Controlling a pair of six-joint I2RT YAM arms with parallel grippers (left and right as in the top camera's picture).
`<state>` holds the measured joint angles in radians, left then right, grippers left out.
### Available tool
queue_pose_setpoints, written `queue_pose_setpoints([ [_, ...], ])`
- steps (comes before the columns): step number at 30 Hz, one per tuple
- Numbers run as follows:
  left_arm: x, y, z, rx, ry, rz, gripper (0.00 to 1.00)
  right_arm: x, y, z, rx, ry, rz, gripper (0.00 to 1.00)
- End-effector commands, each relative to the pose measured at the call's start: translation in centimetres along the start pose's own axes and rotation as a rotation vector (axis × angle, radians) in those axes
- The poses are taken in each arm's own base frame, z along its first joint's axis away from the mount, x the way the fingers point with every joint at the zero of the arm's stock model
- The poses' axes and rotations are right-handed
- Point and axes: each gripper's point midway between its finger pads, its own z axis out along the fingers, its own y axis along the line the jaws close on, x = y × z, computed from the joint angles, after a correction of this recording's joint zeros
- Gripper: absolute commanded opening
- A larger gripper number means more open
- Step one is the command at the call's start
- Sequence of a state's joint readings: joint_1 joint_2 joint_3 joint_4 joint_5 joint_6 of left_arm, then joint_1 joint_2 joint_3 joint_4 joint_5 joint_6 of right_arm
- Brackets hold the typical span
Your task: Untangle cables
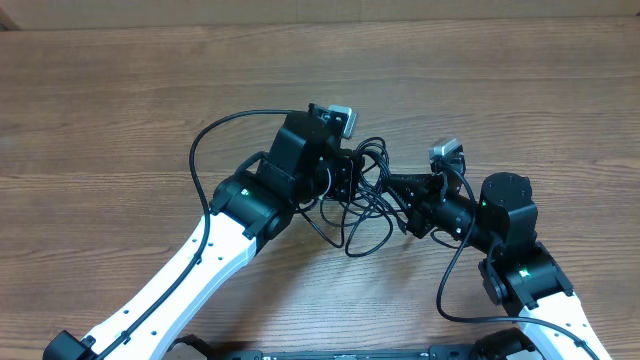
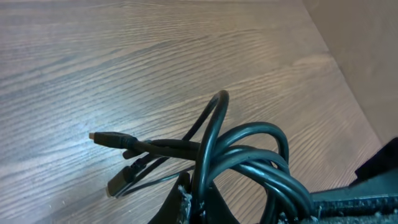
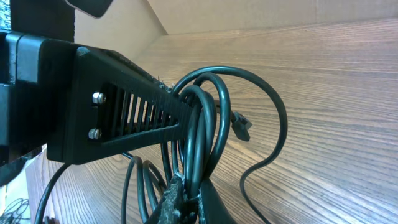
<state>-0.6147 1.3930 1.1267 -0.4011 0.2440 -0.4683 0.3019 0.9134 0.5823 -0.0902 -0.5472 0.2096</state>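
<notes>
Overhead: cables (image 1: 365, 195) bunched mid-surface (image 1: 150, 80), betw. left pincer (image 1: 348, 178) & right pincer (image 1: 398, 188).
L wrist: cables clenched by left pincer; a plug (image 2: 102, 138) sticks out free.
R wrist: cables clenched by right pincer.
Best pulled apart slowly, w/o jerks, so knots aren't tightened.

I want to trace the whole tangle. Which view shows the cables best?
Overhead: the cables show nearly whole, every loop in frame. Left wrist shows only a few loops and a plug end; right wrist, pinched loops close up.
</notes>
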Motion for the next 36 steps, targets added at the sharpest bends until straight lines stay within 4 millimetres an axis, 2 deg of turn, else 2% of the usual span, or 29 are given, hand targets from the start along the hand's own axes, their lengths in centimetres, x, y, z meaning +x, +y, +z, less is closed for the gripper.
queue_pose_setpoints([
  [1,-1.8,0.9,-0.8,-0.061,-0.079,-0.126,0.04,-0.4,0.6,-0.2,-0.019,-0.009,-0.004,0.04],
  [10,-3.1,3.4,-1.3,-0.177,-0.198,-0.460,0.04,-0.2,-0.5,-0.2,0.040,-0.007,0.057,0.04],
  [17,-3.5,4.1,-1.5,-0.204,-0.240,-0.526,0.04,0.0,-1.6,-0.3,0.104,-0.009,0.094,0.04],
  [19,-3.5,4.0,-1.5,-0.210,-0.232,-0.462,0.04,0.1,-1.6,-0.3,0.105,-0.005,0.095,0.05],
  [20,-3.5,4.0,-1.5,-0.215,-0.224,-0.408,0.04,0.1,-1.6,-0.3,0.105,-0.005,0.096,0.09],
  [23,-3.2,3.5,-1.3,-0.204,-0.182,-0.212,0.04,0.1,-1.5,-0.2,0.098,-0.003,0.090,0.33],
  [27,-2.4,1.9,-0.9,-0.132,-0.101,0.119,0.04,-0.2,-1.3,-0.2,0.089,-0.013,0.080,0.55],
  [32,-1.6,-0.4,-0.7,-0.006,-0.058,0.278,0.04,-1.0,0.9,-0.2,-0.033,-0.030,0.043,0.58],
  [36,-1.7,-1.8,-0.8,0.068,-0.061,0.285,0.04,-1.1,1.2,-0.2,-0.051,-0.032,0.037,0.56],
])
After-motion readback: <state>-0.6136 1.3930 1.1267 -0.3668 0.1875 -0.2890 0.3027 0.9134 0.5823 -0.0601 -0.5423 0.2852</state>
